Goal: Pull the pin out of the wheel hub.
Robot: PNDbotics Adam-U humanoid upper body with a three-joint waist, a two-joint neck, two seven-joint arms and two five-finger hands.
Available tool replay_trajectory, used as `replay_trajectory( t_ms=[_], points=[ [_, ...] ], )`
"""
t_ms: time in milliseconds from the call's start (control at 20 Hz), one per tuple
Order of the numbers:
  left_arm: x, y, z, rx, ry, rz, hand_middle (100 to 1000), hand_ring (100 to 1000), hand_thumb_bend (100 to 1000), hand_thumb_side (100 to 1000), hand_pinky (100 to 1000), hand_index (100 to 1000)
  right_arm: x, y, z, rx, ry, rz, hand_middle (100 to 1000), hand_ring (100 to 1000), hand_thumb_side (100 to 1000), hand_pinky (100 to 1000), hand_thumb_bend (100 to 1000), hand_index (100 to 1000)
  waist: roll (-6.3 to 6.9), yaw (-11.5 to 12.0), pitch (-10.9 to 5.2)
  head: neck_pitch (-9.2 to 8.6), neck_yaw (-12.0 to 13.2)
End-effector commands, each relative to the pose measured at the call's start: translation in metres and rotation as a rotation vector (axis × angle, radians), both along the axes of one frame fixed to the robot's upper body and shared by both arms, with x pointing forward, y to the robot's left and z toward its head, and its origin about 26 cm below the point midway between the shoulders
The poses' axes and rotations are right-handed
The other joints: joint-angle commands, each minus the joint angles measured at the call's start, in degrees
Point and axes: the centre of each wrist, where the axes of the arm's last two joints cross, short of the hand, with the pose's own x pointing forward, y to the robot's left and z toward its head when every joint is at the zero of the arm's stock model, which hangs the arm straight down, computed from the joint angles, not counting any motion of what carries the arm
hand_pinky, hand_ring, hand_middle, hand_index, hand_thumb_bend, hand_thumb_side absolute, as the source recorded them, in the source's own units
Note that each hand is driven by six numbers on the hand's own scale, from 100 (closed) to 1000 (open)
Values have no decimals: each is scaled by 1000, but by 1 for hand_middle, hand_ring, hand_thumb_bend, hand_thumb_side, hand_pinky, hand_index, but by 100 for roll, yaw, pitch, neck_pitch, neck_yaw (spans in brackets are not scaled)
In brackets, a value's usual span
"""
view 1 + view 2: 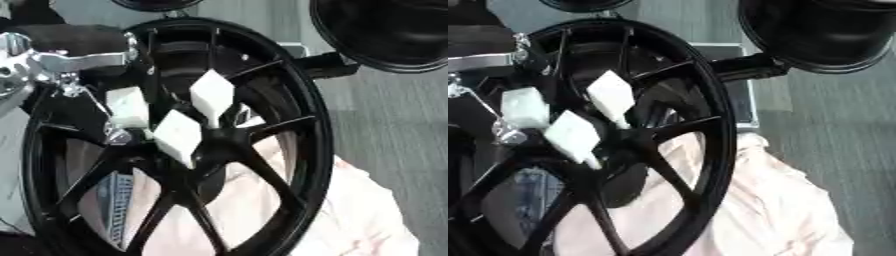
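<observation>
Reaching in from the upper left, the robot's left hand (pixel 52 62) shows mostly as silver joints and a dark wrist against the rim of the black wheel (pixel 311 125); whether its fingers are curled or straight I cannot tell. The right hand is nowhere in sight. Just below and beside the hand, three white, diamond-shaped pins stick out around the hub (pixel 219 145): the left pin (pixel 128 106) nearest the hand, the middle pin (pixel 178 136) below and further in, the upper pin (pixel 213 94) beyond it toward the wheel's centre. They look light, stiff and smooth-sided, probably plastic or foam, so a pinch across the broad flat faces seems the best hold, pulling straight out along the stem. The wheel itself looks heavy and rigid, leaning on a pale pink cloth (pixel 772 200), and unlikely to shift much.
</observation>
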Motion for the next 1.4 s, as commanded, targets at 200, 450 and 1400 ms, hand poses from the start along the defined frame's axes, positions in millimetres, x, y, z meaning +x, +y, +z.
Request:
replay_trajectory(
  t_ms=[200,450,1400],
  points=[
    [-4,2,17,-14,-84,-18,281,277,404,100,485,337,-1,-3,6,-13,-17,-6,575,675,527,497,100,754,6,1,-106,-64,4],
    [-5,5,22,-23,-117,-27,232,239,412,100,449,310,-1,-4,6,-14,-18,-8,575,675,527,497,100,755,10,1,-111,-75,13],
    [-29,77,87,-236,-307,134,221,159,439,100,445,297,-6,-9,4,-26,-4,-46,575,675,528,499,100,754,50,138,-155,-117,-127]
  ],
)
